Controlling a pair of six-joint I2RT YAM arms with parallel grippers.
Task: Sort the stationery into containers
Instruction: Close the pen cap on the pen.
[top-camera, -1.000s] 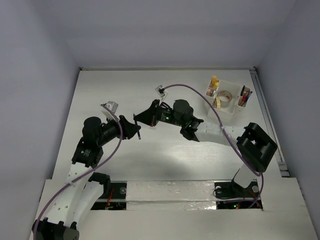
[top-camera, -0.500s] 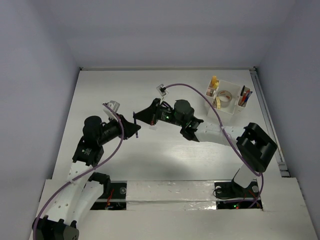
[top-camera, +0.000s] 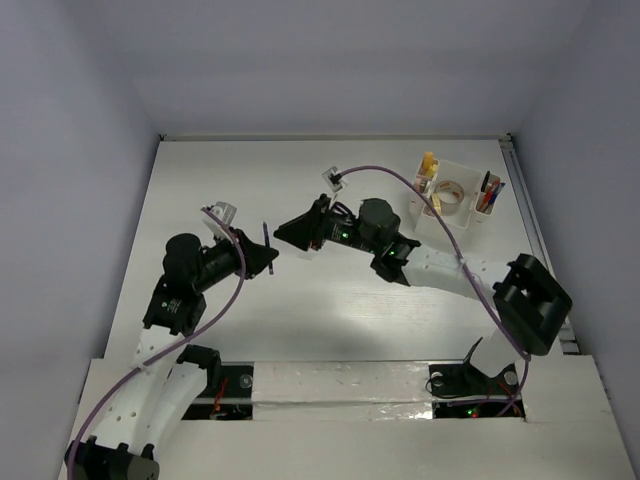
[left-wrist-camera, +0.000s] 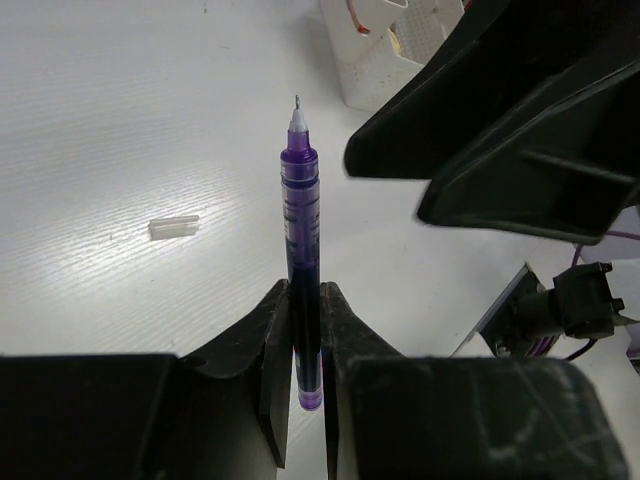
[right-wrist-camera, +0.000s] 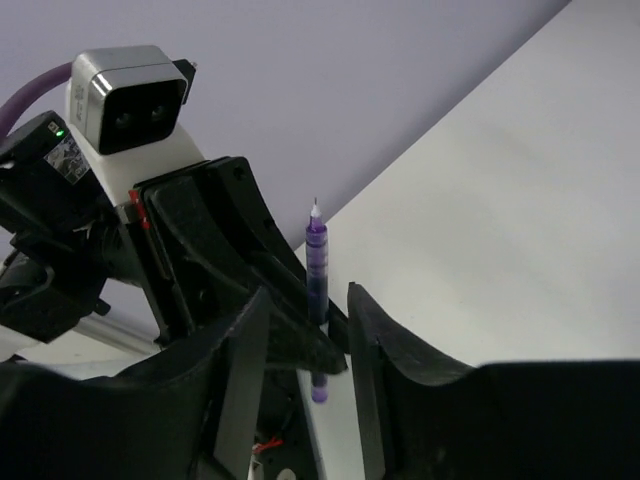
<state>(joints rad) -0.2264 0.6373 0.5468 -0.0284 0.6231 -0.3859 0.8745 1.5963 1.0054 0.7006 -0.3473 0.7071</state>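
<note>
Arms meet over the desk's (top-camera: 350, 320) middle. Rising from the near left corner, the left arm (top-camera: 180, 290) bends rightward, and the left gripper (left-wrist-camera: 305, 300) is pinched tight on a purple pen (left-wrist-camera: 300, 220), tip up. A small clear piece (left-wrist-camera: 174, 227) lies on the desk nearby. The right arm (top-camera: 450, 270) reaches leftward from the right edge. The right gripper (right-wrist-camera: 308, 310) stands partly parted around the pen, not clamping it. The organizer (top-camera: 462, 218) sits near the far right corner, holding tape (top-camera: 452, 192) and other pens (top-camera: 486, 196).

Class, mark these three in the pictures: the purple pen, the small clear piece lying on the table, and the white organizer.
purple pen (left-wrist-camera: 302, 230): left wrist view, middle of the barrel.
small clear piece (left-wrist-camera: 173, 227): left wrist view, its middle.
white organizer (left-wrist-camera: 382, 75): left wrist view, perforated side wall.
</note>
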